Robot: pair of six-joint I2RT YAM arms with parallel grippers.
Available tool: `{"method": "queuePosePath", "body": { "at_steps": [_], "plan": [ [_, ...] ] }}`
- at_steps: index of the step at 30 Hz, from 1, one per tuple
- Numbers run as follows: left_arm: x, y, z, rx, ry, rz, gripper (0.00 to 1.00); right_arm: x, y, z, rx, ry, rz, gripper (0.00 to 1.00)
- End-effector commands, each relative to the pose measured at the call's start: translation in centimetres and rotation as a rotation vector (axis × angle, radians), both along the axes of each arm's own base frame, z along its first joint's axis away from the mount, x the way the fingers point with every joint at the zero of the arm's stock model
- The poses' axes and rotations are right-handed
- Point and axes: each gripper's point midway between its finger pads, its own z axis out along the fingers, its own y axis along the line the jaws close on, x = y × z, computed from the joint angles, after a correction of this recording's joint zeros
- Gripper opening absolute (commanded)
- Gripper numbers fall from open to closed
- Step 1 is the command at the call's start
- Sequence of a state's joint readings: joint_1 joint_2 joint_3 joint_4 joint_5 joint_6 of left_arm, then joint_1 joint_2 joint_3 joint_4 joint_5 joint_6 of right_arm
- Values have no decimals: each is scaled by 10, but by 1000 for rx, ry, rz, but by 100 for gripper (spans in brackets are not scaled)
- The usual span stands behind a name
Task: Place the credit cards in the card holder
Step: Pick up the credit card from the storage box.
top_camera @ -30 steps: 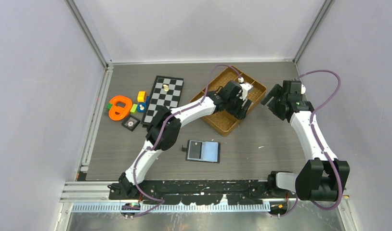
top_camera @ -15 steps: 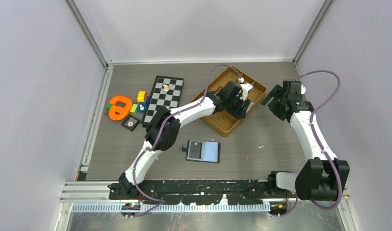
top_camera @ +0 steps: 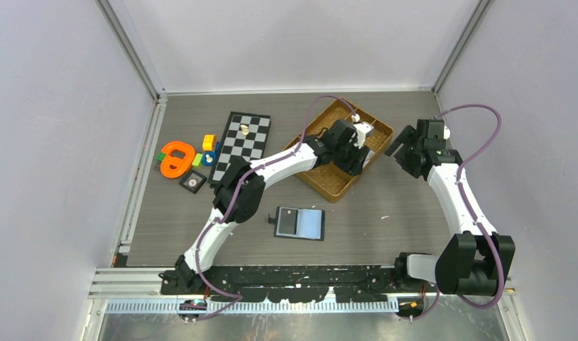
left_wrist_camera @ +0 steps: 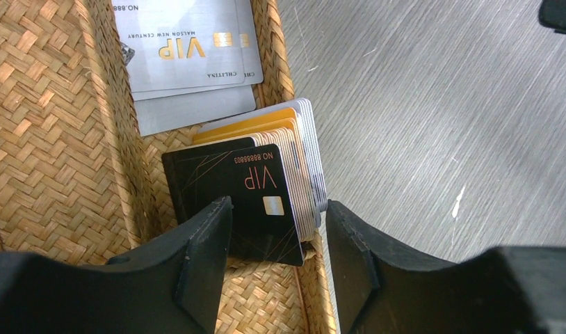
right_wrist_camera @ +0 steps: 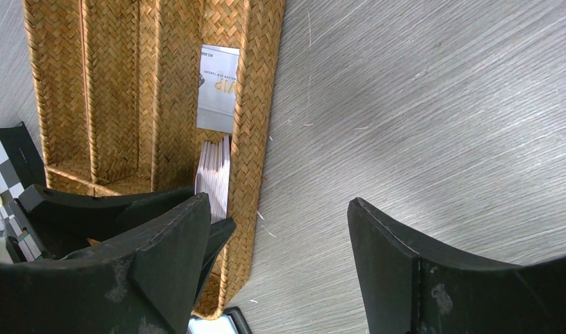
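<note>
Stack of credit cards (left_wrist_camera: 266, 174) stands on edge at the 3 o'clock end of woven tray (left_wrist_camera: 58, 139). The left gripper (left_wrist_camera: 277, 233) is part open and straddles the stack, can't tell if it grips. The right gripper (right_wrist_camera: 280, 209) gapes wide, empty, over table (right_wrist_camera: 440, 104) at tray's 3 o'clock. The card holder (top_camera: 299, 223) lies open at tray's 6 o'clock.

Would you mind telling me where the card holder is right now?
In the top view the card holder lies open near the centre, on the near side of the woven tray.
</note>
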State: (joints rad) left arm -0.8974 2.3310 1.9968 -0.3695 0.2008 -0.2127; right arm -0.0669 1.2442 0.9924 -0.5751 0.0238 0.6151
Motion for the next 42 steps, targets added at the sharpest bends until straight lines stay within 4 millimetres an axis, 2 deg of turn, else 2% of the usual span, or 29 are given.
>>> {"method": "queuePosePath", "body": {
  "at_steps": [1, 11, 17, 27, 35, 42],
  "plan": [
    [-10, -14, 55, -128, -36, -37, 53, 8, -1, 8, 0, -39, -4, 77],
    [-14, -16, 55, -141, -21, -47, 55, 8, -1, 7, 2, -37, -3, 77],
    [-16, -15, 55, -147, -15, -47, 44, 8, -1, 8, 4, -41, -2, 77],
    [-16, -10, 64, -156, -34, -35, 36, 8, 0, 8, 8, -39, -2, 76],
    [-4, 3, 72, -129, -100, 32, 21, 8, 0, 8, 7, -42, -1, 76],
    [13, 22, 83, -88, -202, 129, 0, 8, -1, 10, 3, -46, -2, 76]
  ]
}}
